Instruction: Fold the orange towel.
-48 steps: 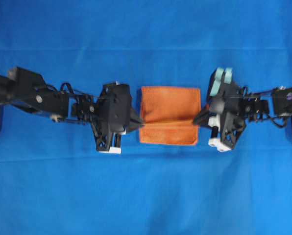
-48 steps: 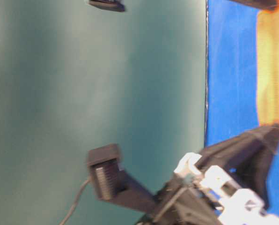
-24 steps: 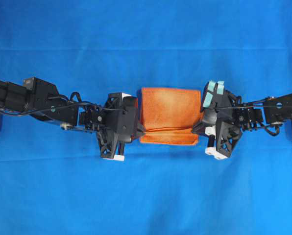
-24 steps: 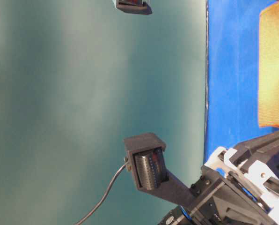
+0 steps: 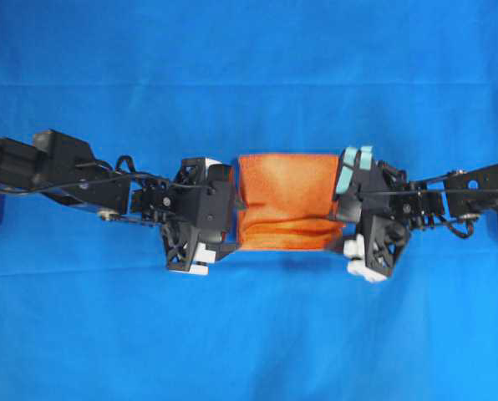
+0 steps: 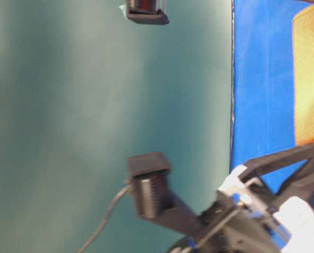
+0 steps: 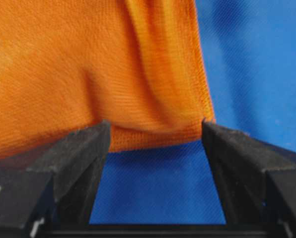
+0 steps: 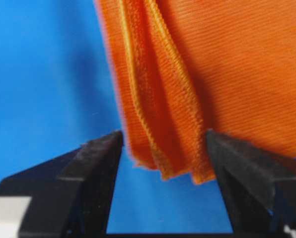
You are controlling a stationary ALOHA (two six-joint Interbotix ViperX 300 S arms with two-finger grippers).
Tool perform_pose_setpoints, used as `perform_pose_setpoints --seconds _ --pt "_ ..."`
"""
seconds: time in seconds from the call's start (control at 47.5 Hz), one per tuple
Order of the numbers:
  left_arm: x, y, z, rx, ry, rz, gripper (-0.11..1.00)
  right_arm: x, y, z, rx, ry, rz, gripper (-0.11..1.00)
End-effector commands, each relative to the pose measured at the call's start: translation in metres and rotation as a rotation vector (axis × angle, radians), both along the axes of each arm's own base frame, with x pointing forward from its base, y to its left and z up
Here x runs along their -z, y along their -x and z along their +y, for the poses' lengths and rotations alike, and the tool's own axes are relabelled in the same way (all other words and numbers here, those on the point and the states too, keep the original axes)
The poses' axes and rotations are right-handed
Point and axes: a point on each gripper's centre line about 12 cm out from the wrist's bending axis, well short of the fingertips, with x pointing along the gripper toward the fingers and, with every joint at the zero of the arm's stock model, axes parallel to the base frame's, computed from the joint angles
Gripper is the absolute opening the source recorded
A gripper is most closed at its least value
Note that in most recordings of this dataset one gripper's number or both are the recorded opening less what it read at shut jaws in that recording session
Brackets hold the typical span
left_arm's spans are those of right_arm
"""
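Orange towel [image 5: 287, 200] folded, lying at centre of frame on the blue cloth [image 5: 249, 334] that covers the surface. Left hand [image 7: 155, 136] at towel's left edge, fingers apart, nothing clamped. Right hand [image 8: 163, 144] at towel's right edge, fingers wide apart, layered hem between them, loose.

left claw [image 7: 155, 144]: jaws apart, low, level | right claw [image 8: 163, 148]: jaws apart, low, level
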Motion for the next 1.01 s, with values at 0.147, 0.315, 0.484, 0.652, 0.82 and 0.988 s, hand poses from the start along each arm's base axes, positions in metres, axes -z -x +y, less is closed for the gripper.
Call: perform_pose_setpoints --seconds 0.147,0.315,0.484,0.652,0.82,0.988 --pt "-0.07 0.016 -0.001 0.009 0.007 -0.072 0.6 -0.061 0.001 0.002 -0.031 0.017 -0.098 0.59" --pt "-0.099 0.035 0.001 0.011 0.01 -0.133 0.6 -0.096 0.018 -0.002 -0.054 0.051 -0.189 0.6" --pt "-0.117 0.063 0.005 0.004 0.014 -0.199 0.59 -0.121 0.044 -0.01 -0.066 0.093 -0.297 0.59" --pt "-0.136 0.099 0.009 -0.002 0.022 -0.331 0.6 -0.142 0.075 -0.019 -0.067 0.135 -0.417 0.59" --pt "-0.151 0.143 0.013 -0.007 0.03 -0.468 0.6 -0.15 0.105 -0.029 -0.053 0.184 -0.511 0.59" --pt "-0.155 0.184 0.017 -0.01 0.033 -0.564 0.6 -0.143 0.132 -0.041 -0.017 0.237 -0.568 0.59"
